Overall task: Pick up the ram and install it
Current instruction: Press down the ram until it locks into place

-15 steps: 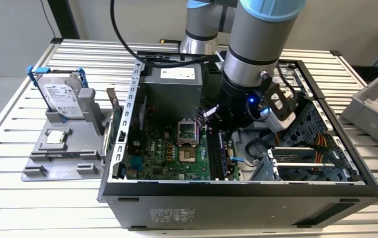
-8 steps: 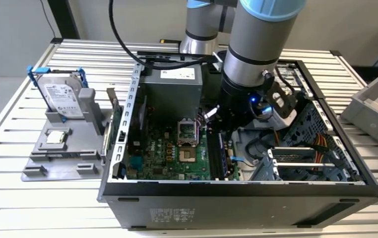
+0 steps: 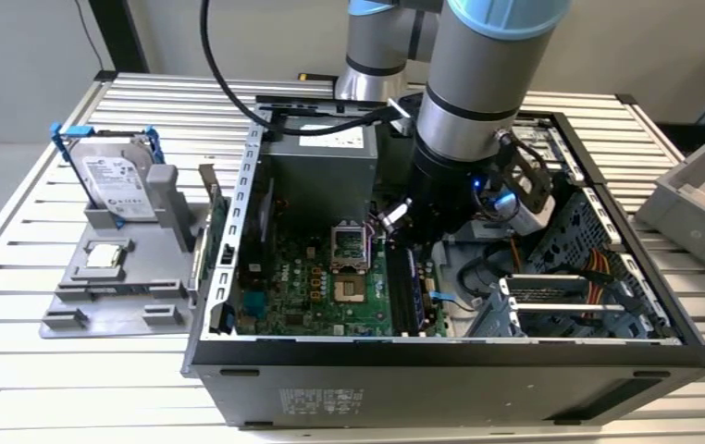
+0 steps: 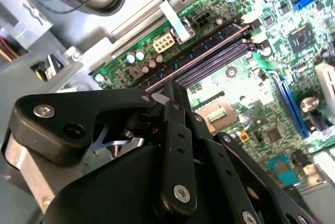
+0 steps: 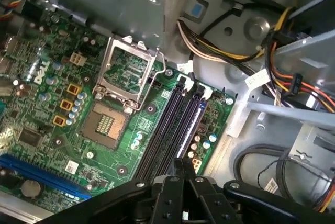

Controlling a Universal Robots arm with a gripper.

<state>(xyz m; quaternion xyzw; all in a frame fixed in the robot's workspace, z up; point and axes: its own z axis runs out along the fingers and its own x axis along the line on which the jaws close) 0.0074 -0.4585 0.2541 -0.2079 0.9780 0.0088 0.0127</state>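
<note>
Standing on a slatted metal table (image 3: 31, 370), an open computer case (image 3: 451, 356) is seen in the exterior view with the arm lowered into it from above. A green motherboard (image 3: 315, 287) covers the case floor. A grey power supply (image 3: 322, 176) occupies the far side, and a metal drive cage (image 3: 562, 305) occupies the side toward the exterior view's right. A bundle of yellow, orange and black cables (image 5: 293, 77) is routed just beside the memory slots (image 5: 167, 124), leaving a narrow space on that side. On the other side of the slots, the CPU socket (image 5: 107, 124) is left uncovered with its metal frame (image 5: 128, 72) raised.

Outside the case, toward the exterior view's left, a grey holder (image 3: 81, 319) carries a hard drive (image 3: 118, 180) in a blue frame and a small square CPU chip (image 3: 105, 256).

The ram (image 5: 192, 124) is located at the slot nearest the cables, set on edge and aligned along the slot. It is shown as a long, thin, dark stick with a bluish upper edge, parallel to the empty black slots beside it.

The gripper (image 5: 178, 167) is positioned directly over the ram, with its black fingers (image 4: 175, 130) drawn together on the stick's upper edge.
</note>
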